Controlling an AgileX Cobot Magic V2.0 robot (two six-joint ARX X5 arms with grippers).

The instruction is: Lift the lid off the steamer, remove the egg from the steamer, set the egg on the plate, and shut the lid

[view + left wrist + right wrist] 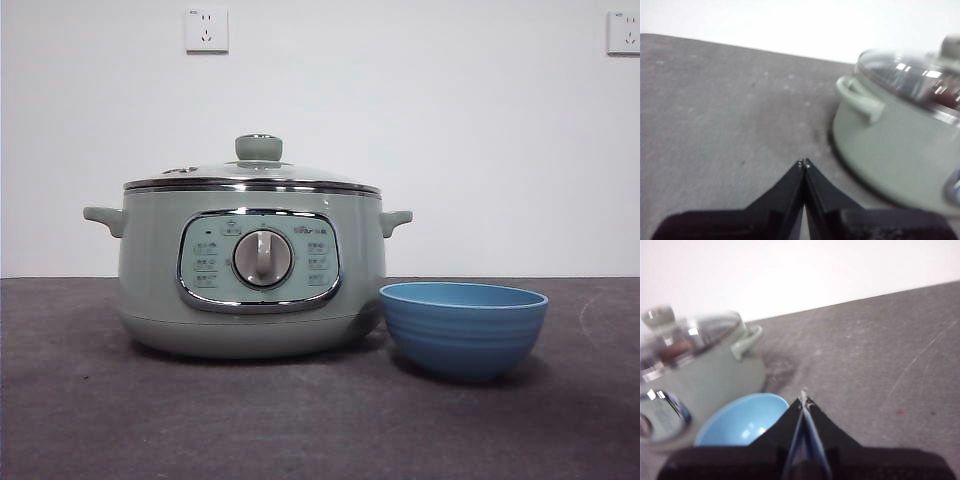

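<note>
**Two tools clenched and empty: hazards ahead of lid removal**

Both tools are clear of the work. The left tool (803, 162) has its jaws pressed tip to tip with nothing between them; it hangs above bare tabletop (715, 110), with the steamer (900, 145) off to one side and well apart from it. The right tool (803, 401) is likewise clenched and empty; it hangs well short of the plate (740, 422), which stands beside the steamer's base. Neither arm shows in the front view.

Position of the task items:
- The lid (252, 176) sits level on the steamer, its chrome rim seated all round. The knob (259, 147) stands upright at the centre.
- The plate, a blue bowl, is empty and rests on the tabletop close against the steamer wall, on the side of one handle (397, 219).
- The egg cannot be made out. Through the lid the wrist views show only blurred dark shapes.

Probable failure points, judged from this layout:
1. Closed jaws. A tool descending on the knob without first opening would strike the knob and could shift the steamer.
2. Knob grip. The knob is small, round and smooth. An off-centre pinch may let the lid tilt or slip free, and a wide shiny lid would drop heavily.
3. Plate clearance. The plate stands so near the steamer that an arm reaching for the lid from that side may nudge or tip it.
4. Egg handling. A round egg may roll in a shallow bowl, or crack under excess pressure.
</note>
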